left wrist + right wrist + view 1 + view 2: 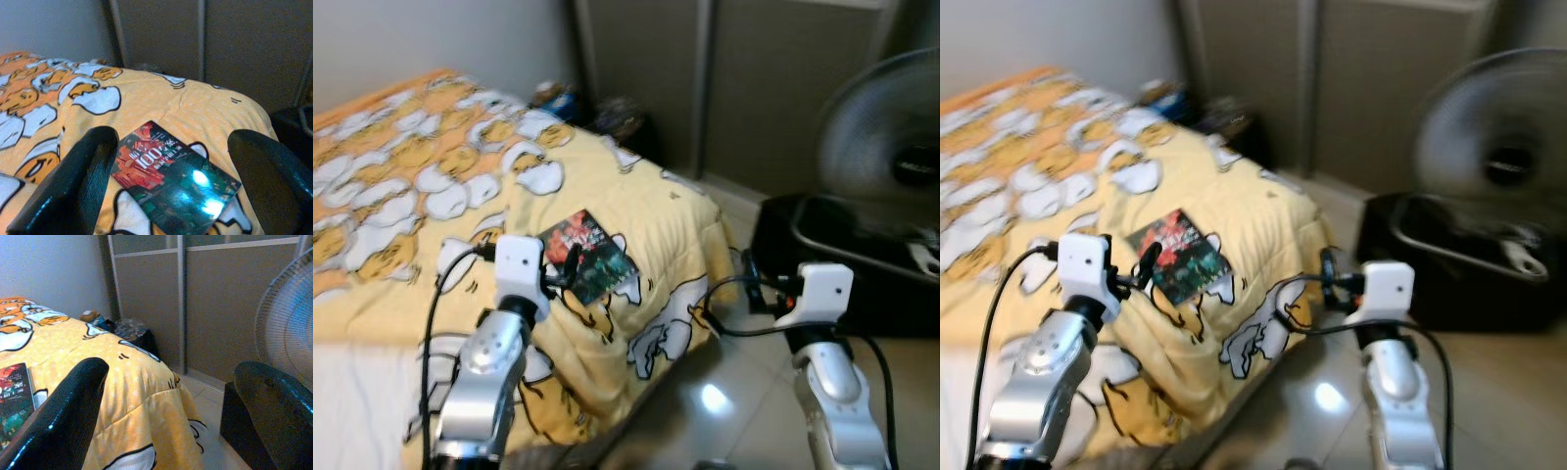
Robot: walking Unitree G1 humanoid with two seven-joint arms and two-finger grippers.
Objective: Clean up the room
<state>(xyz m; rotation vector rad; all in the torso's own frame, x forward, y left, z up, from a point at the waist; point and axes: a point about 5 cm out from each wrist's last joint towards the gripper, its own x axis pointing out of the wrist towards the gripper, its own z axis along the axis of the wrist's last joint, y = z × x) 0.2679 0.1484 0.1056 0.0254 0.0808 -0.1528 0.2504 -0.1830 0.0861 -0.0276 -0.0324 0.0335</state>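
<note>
Yellow-quilted bed [636, 211], grey sliding doors [744, 88], fan [886, 162], glossy floor [724, 392]

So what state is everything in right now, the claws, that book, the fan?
Left claw: open, fingers either side of the book, not gripping.
Right claw: open, holding nothing.
Book: closed, lying flat on the quilt.
Quilt: spread over the bed, rumpled at the corner.
Fan: upright; spinning cannot be told.

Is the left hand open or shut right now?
Open: the left hand has its two fingers spread wide either side of the book.
</note>
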